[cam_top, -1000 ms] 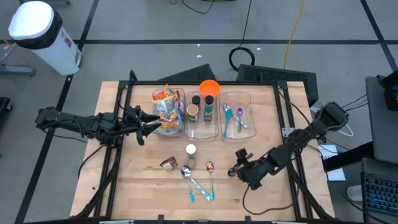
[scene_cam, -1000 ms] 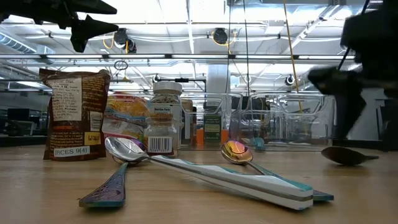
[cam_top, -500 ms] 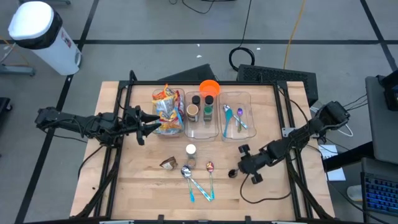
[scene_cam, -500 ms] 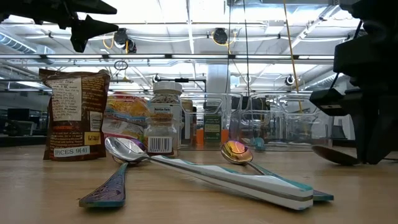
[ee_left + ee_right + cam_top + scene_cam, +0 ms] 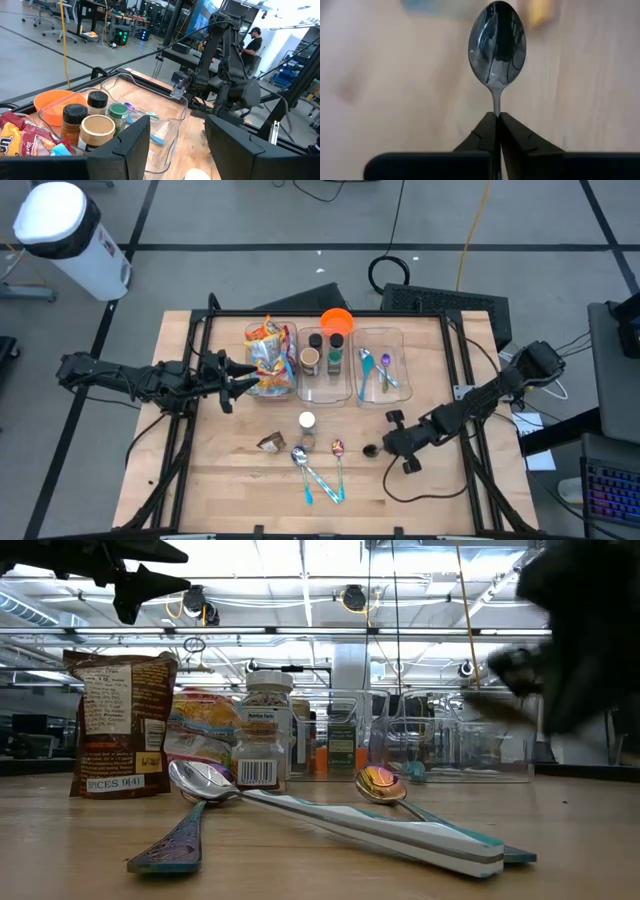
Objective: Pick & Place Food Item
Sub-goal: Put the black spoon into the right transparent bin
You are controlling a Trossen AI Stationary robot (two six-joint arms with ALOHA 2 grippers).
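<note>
A dark metal spoon (image 5: 497, 45) has my right gripper (image 5: 386, 448) shut on it at the table's right-centre, its bowl (image 5: 370, 450) pointing toward the table's left. The food items lie apart from both grippers: a brown spice pouch (image 5: 270, 443) stands on its bottom edge, a white-capped spice jar (image 5: 307, 425) stands upright, and a chips bag (image 5: 268, 358) sits in the left clear bin. My left gripper (image 5: 240, 377) hangs open above the table's left side, beside that bin. My right gripper pinches the spoon's thin neck (image 5: 496, 106), just behind the bowl, between its two fingertips (image 5: 487, 125). The fingers slant down from the table's right side and lie along the handle, which they hide. The bowl juts out ahead of the fingertips, clear of the table (image 5: 495, 705).
Three clear bins (image 5: 380, 370) stand in a row at the back, the middle one with spice jars (image 5: 322, 352), the right one with utensils. An orange bowl (image 5: 337, 320) sits behind them. Two teal-handled spoons (image 5: 305, 472) and a third spoon (image 5: 338, 455) lie at the front centre.
My right gripper has shifted a little toward the table's far edge, rolled, and shut on the dark spoon. The spoon, which lay on the table, is now lifted clear of it.
</note>
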